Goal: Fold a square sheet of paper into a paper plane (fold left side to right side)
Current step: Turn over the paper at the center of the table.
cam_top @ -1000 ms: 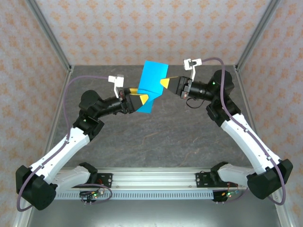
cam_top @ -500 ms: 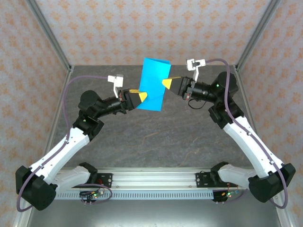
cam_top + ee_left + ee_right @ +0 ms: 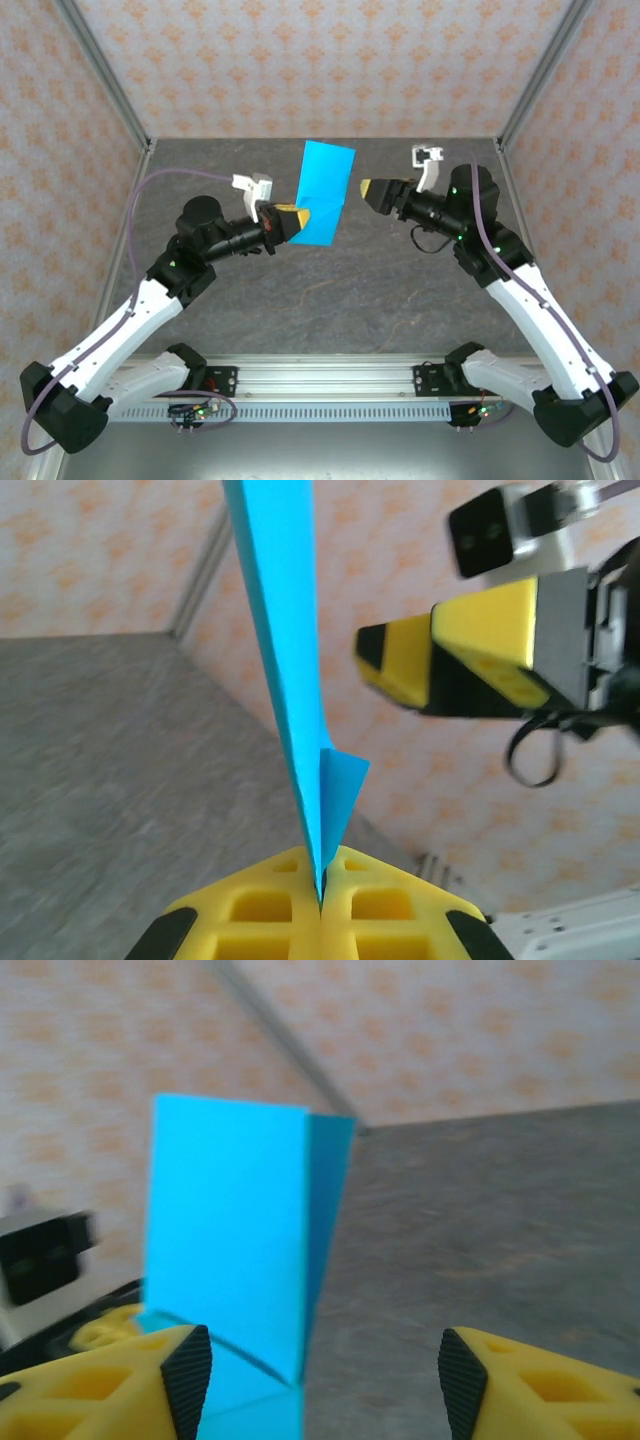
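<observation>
The cyan-blue sheet of paper [image 3: 325,185] is folded into a tall narrow rectangle and held upright in the air over the back of the table. My left gripper [image 3: 297,218] is shut on its lower edge. In the left wrist view the paper [image 3: 285,660] rises edge-on out of the closed yellow jaws of my left gripper [image 3: 322,880], with a small folded corner sticking out near the grip. My right gripper [image 3: 368,190] stands open just right of the sheet, apart from it. In the right wrist view the paper [image 3: 225,1230] is ahead and left of my right gripper [image 3: 325,1375].
The dark grey tabletop [image 3: 330,290] lies below both arms. Patterned walls with metal corner posts [image 3: 110,90] enclose the back and sides. A metal rail [image 3: 320,380] with the arm bases runs along the near edge.
My right gripper has opened, let go of the paper and drawn back to the right. My left gripper has shut on the sheet's lower edge and now holds it alone.
</observation>
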Tool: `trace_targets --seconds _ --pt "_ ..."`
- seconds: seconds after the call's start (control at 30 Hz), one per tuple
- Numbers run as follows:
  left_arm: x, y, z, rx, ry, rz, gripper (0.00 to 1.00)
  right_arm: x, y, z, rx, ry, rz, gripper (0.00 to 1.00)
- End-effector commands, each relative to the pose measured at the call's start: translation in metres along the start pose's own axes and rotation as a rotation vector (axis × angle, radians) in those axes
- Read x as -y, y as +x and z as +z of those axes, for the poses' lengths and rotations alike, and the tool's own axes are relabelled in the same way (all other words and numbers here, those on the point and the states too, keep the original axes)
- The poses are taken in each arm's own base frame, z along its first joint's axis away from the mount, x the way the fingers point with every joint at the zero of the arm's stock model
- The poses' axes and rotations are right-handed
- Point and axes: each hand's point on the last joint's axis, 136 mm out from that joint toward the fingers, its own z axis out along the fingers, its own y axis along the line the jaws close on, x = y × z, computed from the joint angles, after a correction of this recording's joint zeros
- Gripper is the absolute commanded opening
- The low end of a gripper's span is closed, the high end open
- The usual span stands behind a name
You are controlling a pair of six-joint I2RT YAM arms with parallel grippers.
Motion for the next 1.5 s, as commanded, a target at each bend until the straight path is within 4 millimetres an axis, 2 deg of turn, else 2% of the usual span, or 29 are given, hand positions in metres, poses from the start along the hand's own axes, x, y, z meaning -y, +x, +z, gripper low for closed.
trace_targets --seconds 0.0,0.1,0.17,0.27,0.33,0.43,0.53,0.73,0.83,0.93,1.23,1.37,1.47 --pt "-0.040 0.028 -0.014 -0.113 -0.317 0.155 0.00 0.095 -0.004 -0.047 0.101 0.574 -0.055 0.70" --pt "-0.060 0.047 -0.026 -0.191 -0.549 0.272 0.00 0.139 0.001 -0.087 0.161 0.868 -0.048 0.72" --pt "-0.072 0.055 -0.035 -0.225 -0.691 0.322 0.00 0.153 0.006 -0.104 0.178 0.973 -0.058 0.75" --pt "-0.091 0.067 -0.050 -0.290 -0.953 0.425 0.00 0.164 0.012 -0.120 0.189 1.051 -0.078 0.78" --pt "-0.097 0.072 -0.054 -0.345 -1.124 0.523 0.00 0.168 0.015 -0.128 0.195 1.086 -0.086 0.78" --pt "-0.098 0.082 -0.048 -0.418 -1.307 0.619 0.00 0.171 0.018 -0.136 0.204 1.107 -0.095 0.80" --pt "-0.103 0.102 -0.026 -0.492 -1.410 0.642 0.00 0.172 0.020 -0.141 0.206 1.118 -0.103 0.81" --pt "-0.114 0.156 0.027 -0.649 -1.453 0.575 0.00 0.176 0.026 -0.152 0.191 1.152 -0.120 0.82" --pt "-0.119 0.184 0.045 -0.710 -1.451 0.506 0.00 0.177 0.030 -0.159 0.185 1.169 -0.128 0.82" --pt "-0.124 0.204 0.057 -0.753 -1.461 0.472 0.00 0.178 0.033 -0.166 0.194 1.178 -0.128 0.83" --pt "-0.129 0.235 0.086 -0.876 -1.447 0.441 0.01 0.181 0.041 -0.168 0.172 1.176 -0.131 0.86" --pt "-0.135 0.251 0.098 -0.934 -1.385 0.343 0.05 0.181 0.043 -0.167 0.162 1.170 -0.133 0.87" --pt "-0.134 0.250 0.110 -0.926 -1.321 0.264 0.07 0.181 0.044 -0.165 0.148 1.162 -0.137 0.88"
